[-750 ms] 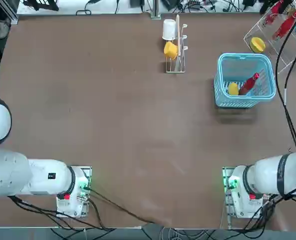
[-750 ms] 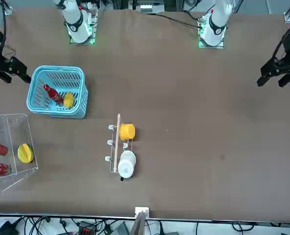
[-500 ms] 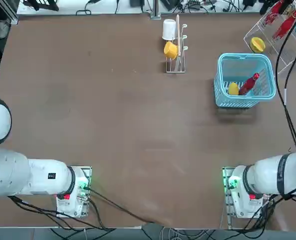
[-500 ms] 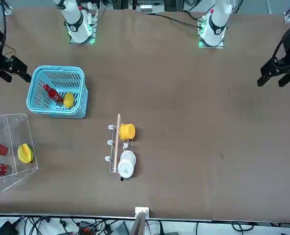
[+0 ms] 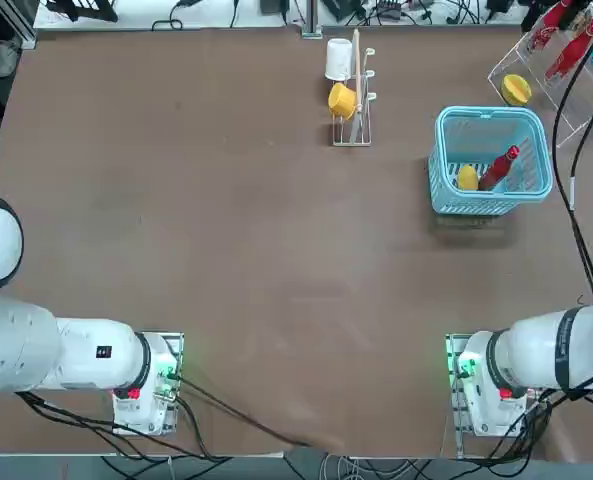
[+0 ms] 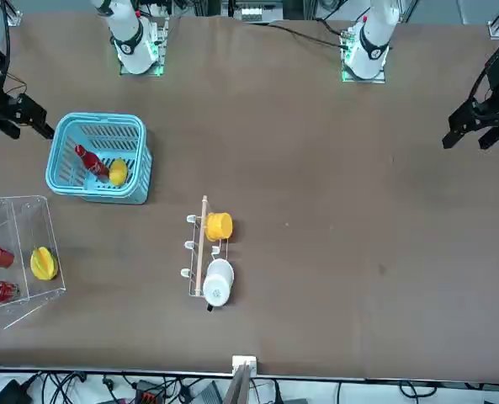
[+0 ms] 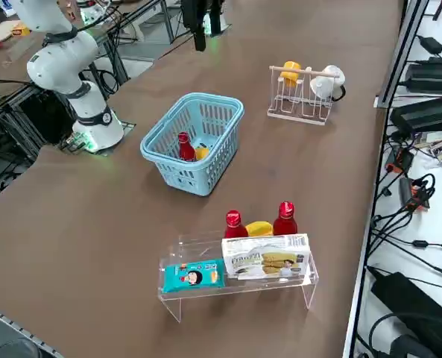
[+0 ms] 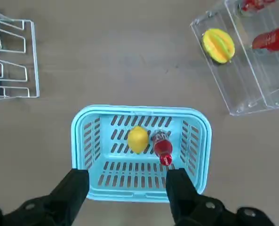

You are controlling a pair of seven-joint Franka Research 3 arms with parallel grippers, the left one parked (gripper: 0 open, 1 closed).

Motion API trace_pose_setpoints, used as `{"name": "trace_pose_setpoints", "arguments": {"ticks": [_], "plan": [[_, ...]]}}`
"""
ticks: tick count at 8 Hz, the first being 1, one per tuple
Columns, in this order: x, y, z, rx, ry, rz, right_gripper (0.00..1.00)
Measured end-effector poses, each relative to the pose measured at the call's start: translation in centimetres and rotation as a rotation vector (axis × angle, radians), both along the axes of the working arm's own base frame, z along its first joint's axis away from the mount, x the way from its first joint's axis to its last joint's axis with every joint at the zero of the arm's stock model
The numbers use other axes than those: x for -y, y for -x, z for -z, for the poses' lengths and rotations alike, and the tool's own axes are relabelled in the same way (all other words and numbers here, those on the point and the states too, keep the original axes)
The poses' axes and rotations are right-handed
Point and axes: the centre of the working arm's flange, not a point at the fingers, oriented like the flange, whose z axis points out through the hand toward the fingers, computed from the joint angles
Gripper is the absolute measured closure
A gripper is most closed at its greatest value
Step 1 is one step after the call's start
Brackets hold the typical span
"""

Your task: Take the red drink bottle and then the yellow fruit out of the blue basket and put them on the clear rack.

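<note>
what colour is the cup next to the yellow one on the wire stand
White; the cup shows best in the front view.

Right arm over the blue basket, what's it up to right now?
Nothing is held. The right end effector hangs open above the blue basket. The red drink bottle and the yellow fruit lie side by side in the basket. The clear rack stands beside the basket and already carries two other red bottles and a ringed yellow fruit.
</note>
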Motion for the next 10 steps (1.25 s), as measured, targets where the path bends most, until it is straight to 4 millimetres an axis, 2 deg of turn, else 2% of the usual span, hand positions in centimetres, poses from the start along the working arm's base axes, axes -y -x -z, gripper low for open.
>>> {"name": "trace_pose_setpoints", "arguments": {"ticks": [2,4,6,7,8,10], "plan": [[0.4,0.3,2.7,-0.045,0.002,0.003,0.0],[1.1,1.1,6.2,-0.057,0.022,-0.008,0.0],[1.9,2.5,11.4,-0.074,0.078,-0.034,0.0],[2.5,3.6,15.4,-0.067,0.086,-0.038,0.0],[3.1,4.4,17.0,-0.067,0.084,-0.051,0.0],[5.7,6.0,19.6,-0.051,0.074,-0.073,0.0]]}}
